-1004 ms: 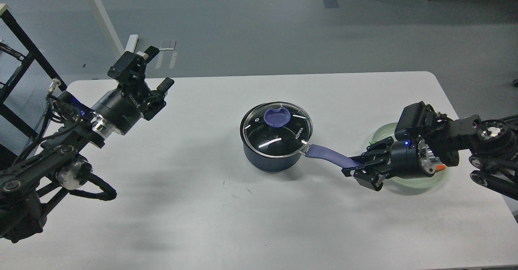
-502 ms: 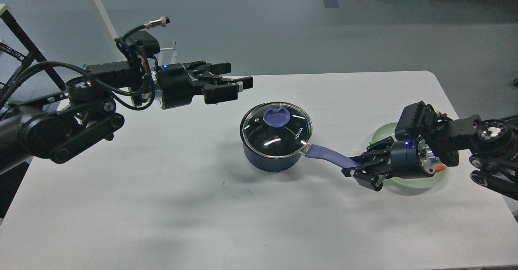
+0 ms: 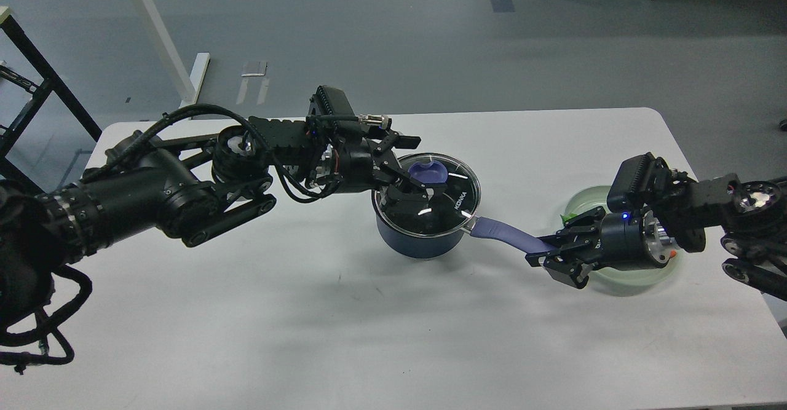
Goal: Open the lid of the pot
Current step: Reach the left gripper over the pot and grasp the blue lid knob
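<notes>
A dark blue pot [image 3: 413, 241] stands mid-table with a glass lid [image 3: 452, 204] on it; the lid has a purple knob [image 3: 430, 172]. The pot's purple handle [image 3: 504, 233] points right. My right gripper [image 3: 549, 255] is shut on the end of that handle. My left gripper [image 3: 418, 169] reaches in from the left over the lid and is open, with one finger [image 3: 403, 142] behind the knob and the other [image 3: 409, 196] in front of it. I cannot tell whether the fingers touch the knob.
A pale green plate [image 3: 633, 275] lies on the white table [image 3: 307, 311] under my right wrist, with a small orange piece [image 3: 674, 253] on it. A white shelf leg [image 3: 160, 29] and a black frame [image 3: 43, 72] stand beyond the table's far left.
My left arm has swung right and down from the table's far left, so its open gripper now straddles the lid's knob. The pot and my right gripper have shifted slightly right.
</notes>
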`<action>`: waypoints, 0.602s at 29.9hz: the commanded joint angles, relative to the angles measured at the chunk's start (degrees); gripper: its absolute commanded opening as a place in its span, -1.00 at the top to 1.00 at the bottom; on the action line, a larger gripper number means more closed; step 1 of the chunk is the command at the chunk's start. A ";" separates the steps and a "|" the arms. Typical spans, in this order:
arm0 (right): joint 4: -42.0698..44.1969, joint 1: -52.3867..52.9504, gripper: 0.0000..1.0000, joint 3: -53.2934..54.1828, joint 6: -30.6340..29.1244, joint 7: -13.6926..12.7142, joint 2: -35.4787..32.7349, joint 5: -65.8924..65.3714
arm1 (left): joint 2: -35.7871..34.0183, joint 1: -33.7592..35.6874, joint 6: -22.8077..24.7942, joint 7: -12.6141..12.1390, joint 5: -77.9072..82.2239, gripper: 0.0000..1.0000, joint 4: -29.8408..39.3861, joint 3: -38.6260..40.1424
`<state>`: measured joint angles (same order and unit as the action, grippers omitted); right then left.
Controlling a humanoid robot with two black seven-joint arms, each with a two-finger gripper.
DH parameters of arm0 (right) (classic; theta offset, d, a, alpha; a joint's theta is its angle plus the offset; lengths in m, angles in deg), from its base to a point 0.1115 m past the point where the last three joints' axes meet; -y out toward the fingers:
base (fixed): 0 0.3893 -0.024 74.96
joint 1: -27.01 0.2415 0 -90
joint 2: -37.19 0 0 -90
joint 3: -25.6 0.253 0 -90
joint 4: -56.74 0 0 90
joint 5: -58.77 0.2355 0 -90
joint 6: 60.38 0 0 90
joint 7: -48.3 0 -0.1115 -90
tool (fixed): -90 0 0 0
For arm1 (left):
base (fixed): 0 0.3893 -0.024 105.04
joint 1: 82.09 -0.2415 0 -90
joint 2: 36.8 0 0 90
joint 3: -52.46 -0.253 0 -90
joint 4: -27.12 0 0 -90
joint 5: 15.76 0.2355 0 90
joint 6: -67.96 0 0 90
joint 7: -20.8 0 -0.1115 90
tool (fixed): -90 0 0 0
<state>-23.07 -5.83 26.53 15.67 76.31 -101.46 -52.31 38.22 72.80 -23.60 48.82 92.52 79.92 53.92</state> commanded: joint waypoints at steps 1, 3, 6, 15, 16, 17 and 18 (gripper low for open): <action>0.00 -0.02 0.39 0.04 0.05 0.00 -0.04 -0.01 | 3.54 0.94 -1.69 -0.02 0.87 -0.99 -4.89 -0.85; -0.09 -0.02 0.39 0.04 0.05 0.00 -0.04 -0.01 | 4.77 1.30 -1.78 -0.02 0.96 -0.99 -7.18 -1.55; -0.09 -0.02 0.39 0.04 -0.03 0.00 -0.04 -0.01 | 5.48 1.21 -1.86 -0.02 0.87 -0.99 -8.59 -1.90; -0.09 0.06 0.37 0.04 0.05 0.00 -0.04 -0.01 | 6.18 0.42 -1.69 -0.02 0.26 -0.99 -8.86 -2.69; -0.09 -0.02 0.37 0.04 0.05 0.00 -0.04 0.08 | 6.18 0.42 -1.69 -0.02 0.26 -0.99 -8.86 -2.69; -0.09 -0.02 0.37 0.04 0.05 0.00 -0.13 0.08 | 6.18 0.33 -1.69 -0.02 0.17 -0.99 -8.86 -2.69; -0.09 0.06 0.37 0.04 0.05 0.00 -0.13 0.08 | 6.36 0.24 -1.69 -0.02 0.17 -0.99 -9.12 -2.78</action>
<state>-23.16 -5.85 26.57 15.71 76.30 -101.51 -52.30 44.40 73.21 -25.38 48.81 92.77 71.06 51.23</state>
